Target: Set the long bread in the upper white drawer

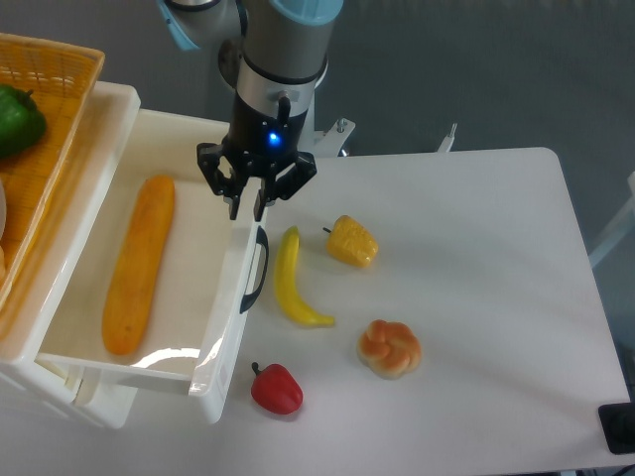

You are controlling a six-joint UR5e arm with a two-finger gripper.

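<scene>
The long bread (pixel 139 264) lies lengthwise on the floor of the upper white drawer (pixel 220 337), which is pulled open at the left, its black curved handle (pixel 258 269) facing the table. My gripper (pixel 246 206) hangs above the drawer's right front wall, near the handle's upper end, to the right of the bread. Its fingers (pixel 236 202) stand a small gap apart and hold nothing.
An orange woven basket (pixel 60 119) with a green pepper (pixel 18 121) sits above the drawer at the left. On the table lie a yellow banana (pixel 293 279), a yellow pepper (pixel 353 241), a round knotted bun (pixel 390 348) and a red pepper (pixel 276 388).
</scene>
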